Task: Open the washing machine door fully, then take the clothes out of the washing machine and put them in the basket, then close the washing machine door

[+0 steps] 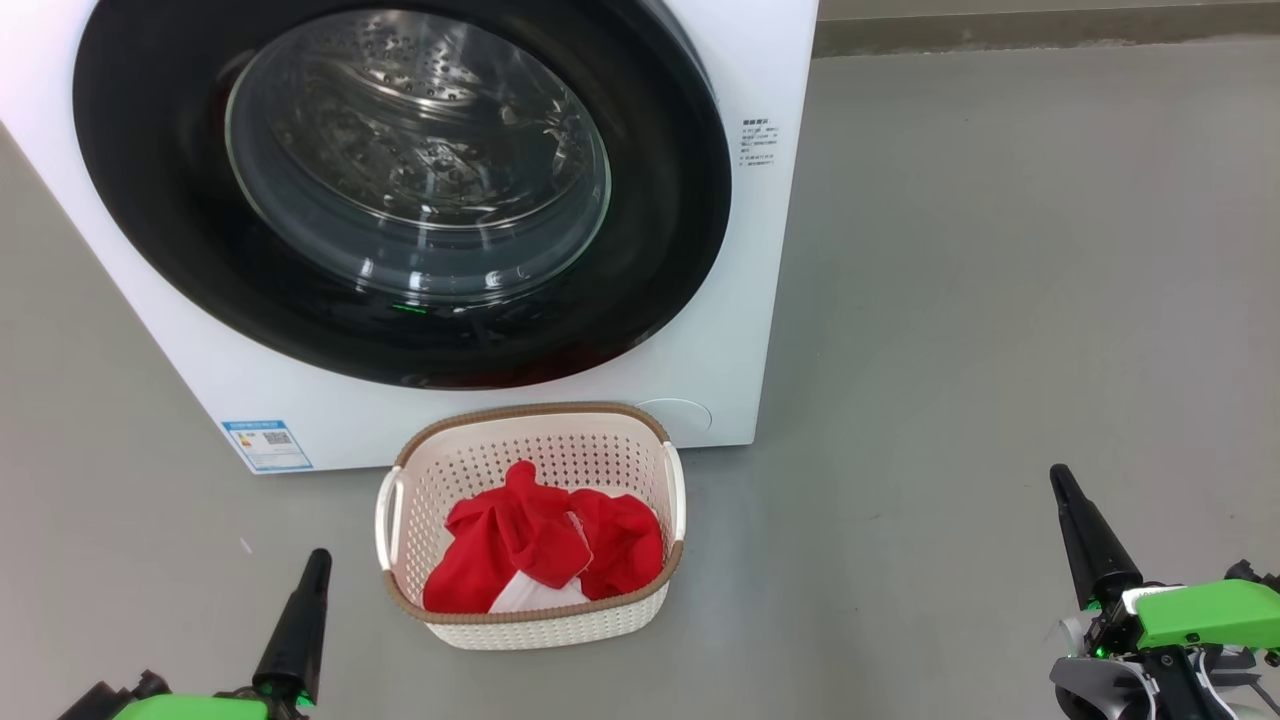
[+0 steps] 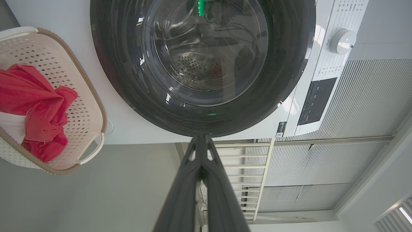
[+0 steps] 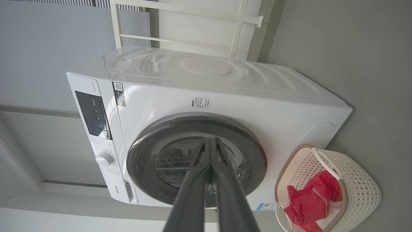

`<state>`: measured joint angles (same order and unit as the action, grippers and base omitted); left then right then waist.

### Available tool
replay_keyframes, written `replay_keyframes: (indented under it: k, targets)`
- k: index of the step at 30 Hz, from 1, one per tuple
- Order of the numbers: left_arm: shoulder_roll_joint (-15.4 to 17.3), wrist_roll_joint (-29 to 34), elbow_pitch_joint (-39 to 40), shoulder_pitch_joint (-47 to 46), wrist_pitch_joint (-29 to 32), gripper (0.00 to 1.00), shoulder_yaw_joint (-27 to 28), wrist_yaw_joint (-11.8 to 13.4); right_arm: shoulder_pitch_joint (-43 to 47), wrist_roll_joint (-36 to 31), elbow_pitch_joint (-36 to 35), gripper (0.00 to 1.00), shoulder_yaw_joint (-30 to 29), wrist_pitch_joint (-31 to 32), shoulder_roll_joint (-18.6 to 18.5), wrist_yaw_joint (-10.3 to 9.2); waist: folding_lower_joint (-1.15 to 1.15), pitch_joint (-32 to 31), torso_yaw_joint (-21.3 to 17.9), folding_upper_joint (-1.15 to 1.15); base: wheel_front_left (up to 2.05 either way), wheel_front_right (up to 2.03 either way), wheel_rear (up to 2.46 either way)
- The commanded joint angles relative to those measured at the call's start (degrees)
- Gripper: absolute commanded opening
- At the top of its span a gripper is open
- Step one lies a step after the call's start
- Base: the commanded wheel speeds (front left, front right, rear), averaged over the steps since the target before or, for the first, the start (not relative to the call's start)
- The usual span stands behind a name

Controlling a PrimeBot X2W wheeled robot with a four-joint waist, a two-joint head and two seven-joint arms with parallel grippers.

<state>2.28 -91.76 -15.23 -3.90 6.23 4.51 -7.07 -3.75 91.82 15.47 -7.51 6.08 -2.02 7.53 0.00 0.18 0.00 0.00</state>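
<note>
The white washing machine (image 1: pixel 760 250) stands at the top of the head view, its black-rimmed round door (image 1: pixel 150 210) lying flat against the front, shut. Through the glass only the steel drum shows. On the floor in front sits the cream basket (image 1: pixel 560 628) holding the red clothes (image 1: pixel 540 540). My left gripper (image 1: pixel 318 556) hangs low at the basket's left, shut and empty. Far to the right, my right gripper (image 1: pixel 1058 474) is shut and empty too. The left wrist view has the door (image 2: pixel 289 64), basket (image 2: pixel 96 106) and clothes (image 2: pixel 35 96); the right wrist view has the machine (image 3: pixel 225 96), basket (image 3: pixel 363 190) and clothes (image 3: pixel 309 199).
Grey floor (image 1: pixel 1000 300) stretches wide to the right of the machine. A blue energy sticker (image 1: pixel 266 445) sits at the machine's lower left corner. Behind the machine are a ribbed wall (image 3: pixel 38 48) and a pale railing (image 3: pixel 238 29).
</note>
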Motion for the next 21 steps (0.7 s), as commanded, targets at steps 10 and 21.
replay_keyframes:
  k: [10, 21]
  targets:
    - [0.6, -0.3, 1.2, -2.3, 0.3, 0.00, 2.1, -0.4, -2.4, 0.3, -1.4, 0.00, 1.0, 0.4, -0.9, -0.04, 0.00, 0.0, 0.0, 0.00, 0.00, 0.00, 0.00]
    - [0.6, -0.3, 1.2, -2.3, 0.3, 0.00, 2.1, -0.4, -2.4, 0.3, -1.4, 0.00, 0.9, 0.4, -0.9, -0.04, 0.00, 0.0, 0.0, 0.00, 0.00, 0.00, 0.00]
